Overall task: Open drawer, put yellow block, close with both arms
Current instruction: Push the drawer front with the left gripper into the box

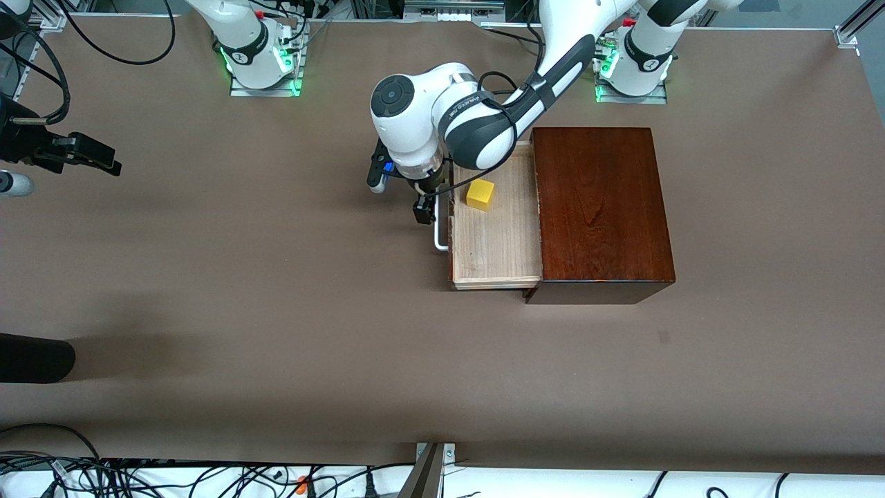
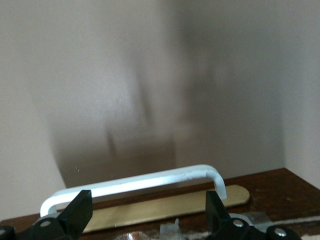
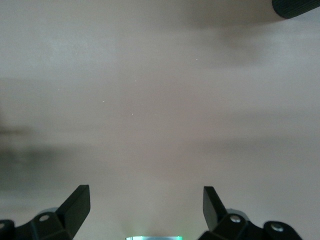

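**Block in the open drawer, left gripper at the handle**

Front view: the drawer (image 1: 496,238) stands pulled out of the dark wooden box (image 1: 601,204), toward the right arm's end of the table (image 1: 276,290). The yellow block (image 1: 480,194) lies in the tray, just beside the left gripper (image 1: 423,207), which hangs at the white handle (image 1: 440,232). The right gripper (image 1: 83,158) waits at the table's edge, well apart. Lettering on the left arm's wrist is too small to read.

Left wrist view: the fingers (image 2: 76,212) are spread wide along the handle (image 2: 150,181) without closing on it; the block is hidden here.

Right wrist view: the fingers (image 3: 75,205) are spread fully, holding nothing, over bare table.
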### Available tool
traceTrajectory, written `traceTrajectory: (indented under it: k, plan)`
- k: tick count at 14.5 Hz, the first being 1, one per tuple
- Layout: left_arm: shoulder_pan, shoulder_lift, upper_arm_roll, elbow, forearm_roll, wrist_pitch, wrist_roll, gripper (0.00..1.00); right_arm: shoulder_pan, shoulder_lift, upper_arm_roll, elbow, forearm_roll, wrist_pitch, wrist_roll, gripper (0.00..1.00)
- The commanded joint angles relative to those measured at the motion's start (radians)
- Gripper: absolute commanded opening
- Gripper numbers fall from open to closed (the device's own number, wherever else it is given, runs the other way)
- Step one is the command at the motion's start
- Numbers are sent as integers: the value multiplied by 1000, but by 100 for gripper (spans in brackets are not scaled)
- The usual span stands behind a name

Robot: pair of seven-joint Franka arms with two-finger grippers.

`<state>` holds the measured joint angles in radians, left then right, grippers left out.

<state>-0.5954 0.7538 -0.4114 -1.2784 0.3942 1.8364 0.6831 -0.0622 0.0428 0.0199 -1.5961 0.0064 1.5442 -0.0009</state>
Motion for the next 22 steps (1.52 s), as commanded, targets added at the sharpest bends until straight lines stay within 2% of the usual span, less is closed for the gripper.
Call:
traceTrajectory:
  k: [1,11,18,22]
  plan:
    - [9,-1,-1,21,29,-64,-7,100,-4,11,0,24,6,8,7,100]
    - [26,-27,16,19,32,-246,-5,100,-4,31,0,22,0,27,9,100]
    - [77,-54,16,-19,31,-289,-14,100,-4,31,0,22,0,34,9,100]
    - [97,-96,14,-74,29,-293,-28,100,-2,32,2,22,0,34,9,100]
